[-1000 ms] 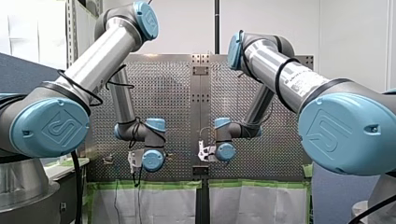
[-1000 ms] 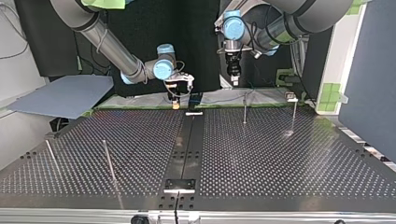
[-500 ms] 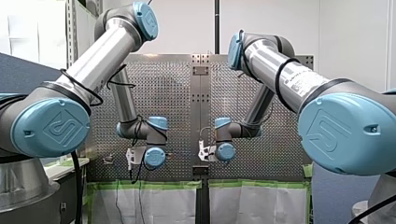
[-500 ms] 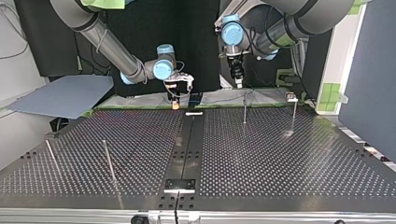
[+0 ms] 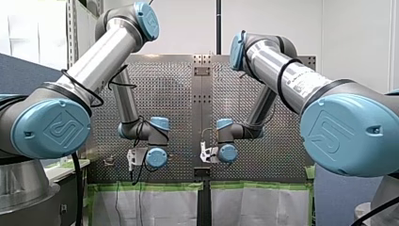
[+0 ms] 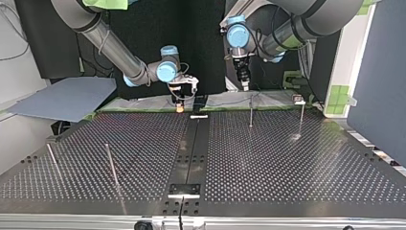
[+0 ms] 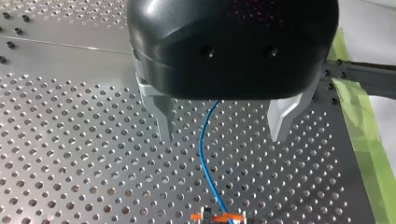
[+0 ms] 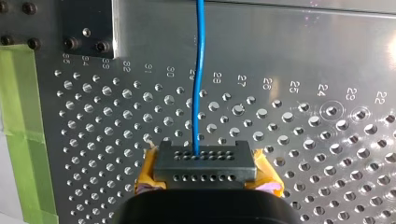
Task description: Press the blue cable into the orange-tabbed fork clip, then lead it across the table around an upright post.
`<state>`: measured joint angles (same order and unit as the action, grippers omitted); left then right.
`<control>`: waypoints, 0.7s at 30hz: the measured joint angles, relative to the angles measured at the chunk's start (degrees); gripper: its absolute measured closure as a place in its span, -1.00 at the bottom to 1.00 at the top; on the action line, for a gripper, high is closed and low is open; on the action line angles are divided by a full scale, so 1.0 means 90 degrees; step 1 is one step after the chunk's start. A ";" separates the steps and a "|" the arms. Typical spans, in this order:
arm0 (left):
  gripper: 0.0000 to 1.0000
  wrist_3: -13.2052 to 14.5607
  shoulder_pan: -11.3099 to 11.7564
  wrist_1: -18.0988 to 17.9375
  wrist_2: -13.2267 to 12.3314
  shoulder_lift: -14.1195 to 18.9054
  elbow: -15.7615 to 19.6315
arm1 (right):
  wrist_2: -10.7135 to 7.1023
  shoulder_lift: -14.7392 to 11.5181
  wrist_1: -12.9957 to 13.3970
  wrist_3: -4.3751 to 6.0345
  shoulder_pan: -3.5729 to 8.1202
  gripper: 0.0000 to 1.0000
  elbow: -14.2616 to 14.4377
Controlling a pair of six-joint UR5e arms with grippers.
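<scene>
The blue cable [image 7: 204, 154] looks thin, light and flexible, likely to sag or slip unless it is taken close to the orange-tabbed fork clip [image 7: 218, 217]. It runs over the counter [image 7: 70, 154] to that clip, between the spread, empty fingers of the left end effector [image 7: 222, 136]. The right end effector [image 8: 205, 169] appears clamped on the cable farther along. The clip is cut off at the view's edge, so whether the cable is seated cannot be told.

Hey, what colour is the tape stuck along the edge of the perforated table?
Light green. The tape shows best in the right wrist view.
</scene>
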<state>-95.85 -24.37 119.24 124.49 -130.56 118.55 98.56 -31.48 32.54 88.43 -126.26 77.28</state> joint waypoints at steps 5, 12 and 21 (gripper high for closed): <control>-1.00 -0.0004 0.0000 0.0008 0.0249 0.0000 0.0001 | -0.0003 -0.0001 -0.0009 0.0000 0.0000 1.00 0.0002; -1.00 -0.0041 0.0000 -0.0009 0.0659 0.0000 0.0037 | -0.0007 0.0000 -0.0017 0.0000 -0.0007 1.00 0.0003; -1.00 -0.0071 0.0000 -0.0001 0.0656 -0.0003 0.0047 | -0.0013 -0.0002 -0.0020 0.0000 -0.0004 1.00 0.0000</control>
<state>-96.49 -24.37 119.23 130.40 -130.59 118.97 98.44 -31.50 32.36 88.44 -126.30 77.28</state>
